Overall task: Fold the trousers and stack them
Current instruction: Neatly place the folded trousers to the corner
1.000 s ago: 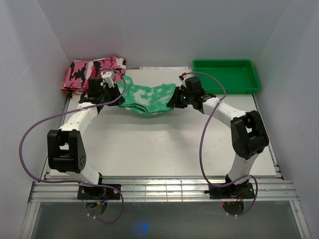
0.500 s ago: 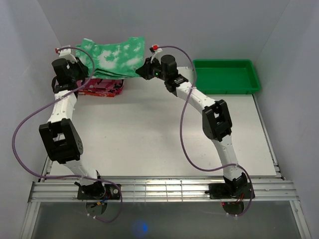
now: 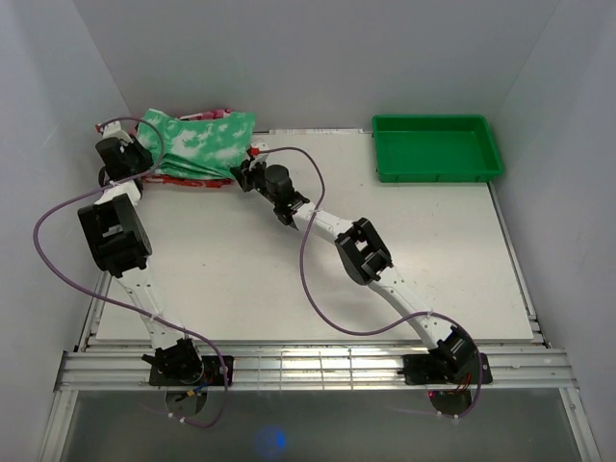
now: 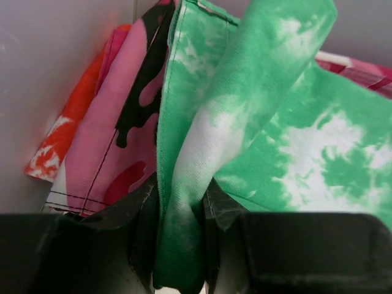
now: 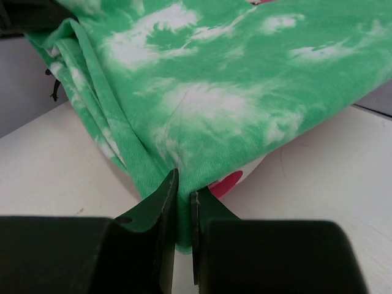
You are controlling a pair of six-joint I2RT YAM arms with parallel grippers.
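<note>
The folded trousers (image 3: 197, 142), bright green with white blotches, lie over the pink camouflage folded cloth (image 3: 188, 177) at the back left corner. My left gripper (image 3: 144, 154) is shut on their left edge; in the left wrist view a thick fold of the trousers (image 4: 245, 110) is pinched between the left gripper's (image 4: 179, 245) jaws. My right gripper (image 3: 241, 173) is shut on their right near corner; in the right wrist view the trousers (image 5: 208, 92) spread beyond the right gripper (image 5: 183, 208), which pinches a green corner.
A rigid plain green tray (image 3: 438, 168) stands at the back right. The pink camouflage cloth (image 4: 104, 153) lies against the left wall, with an orange and white patch beside it. White walls close in the back and sides.
Both grippers carried the trousers from the middle back of the table up and left, then lowered them onto the pink camouflage cloth. Both arms now reach into the back left corner.
</note>
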